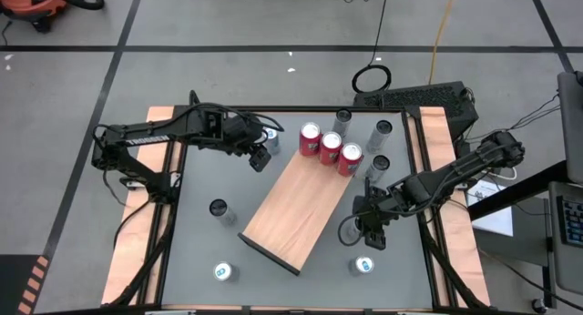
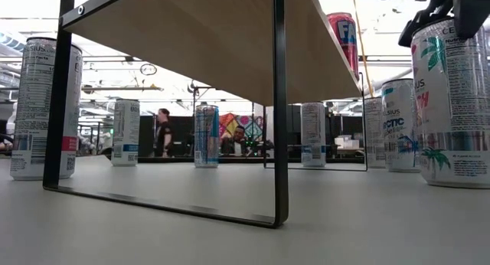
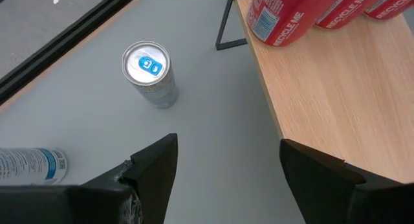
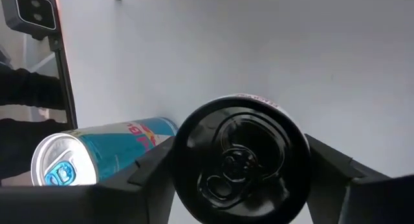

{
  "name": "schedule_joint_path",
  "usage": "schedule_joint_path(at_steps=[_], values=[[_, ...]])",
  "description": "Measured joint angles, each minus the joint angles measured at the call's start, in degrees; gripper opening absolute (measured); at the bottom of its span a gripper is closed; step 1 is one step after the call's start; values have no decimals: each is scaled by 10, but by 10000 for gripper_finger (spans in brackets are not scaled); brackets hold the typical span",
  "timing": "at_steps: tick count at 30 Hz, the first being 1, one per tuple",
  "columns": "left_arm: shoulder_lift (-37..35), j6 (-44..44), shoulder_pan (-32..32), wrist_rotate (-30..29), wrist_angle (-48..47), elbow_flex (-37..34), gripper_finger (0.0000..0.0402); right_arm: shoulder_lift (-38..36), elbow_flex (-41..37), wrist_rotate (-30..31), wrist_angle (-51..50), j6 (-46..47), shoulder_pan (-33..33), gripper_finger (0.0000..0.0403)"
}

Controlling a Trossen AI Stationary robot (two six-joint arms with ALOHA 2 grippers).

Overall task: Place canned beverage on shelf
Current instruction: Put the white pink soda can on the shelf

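With our right gripper (image 4: 236, 179) closing its fingers around the black-topped slim can (image 4: 236, 162) standing on the grey tabletop just beside the light-brown wooden shelf (image 1: 296, 206), and our empty left gripper (image 3: 226, 179) apart, an off-centre squeeze could tip it

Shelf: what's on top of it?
Three red cans stand in a row at the far end of the shelf; the rest of the board is bare. Underneath is hidden from above.

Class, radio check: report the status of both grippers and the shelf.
Right gripper straddling black-topped can, grip unconfirmed. Left gripper open, empty, beside shelf. Three red cans shelved.
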Motion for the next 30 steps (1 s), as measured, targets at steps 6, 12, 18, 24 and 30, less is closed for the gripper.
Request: schedule_joint_path(at_steps=[6, 12, 18, 24, 30], values=[[0, -11, -12, 0, 0, 0, 274, -4, 25, -4, -22, 9, 0, 229], [0, -28, -22, -1, 7, 0, 274, -5, 97, -9, -66, 7, 0, 228], [0, -28, -34, 0, 42, 0, 274, -6, 193, -34, -137, -3, -8, 228], [0, -13, -48, 23, 92, 0, 274, -6, 286, -32, -164, -12, -9, 228], [0, 7, -74, 38, 142, 0, 274, -6, 349, -29, -163, -14, -9, 228]])
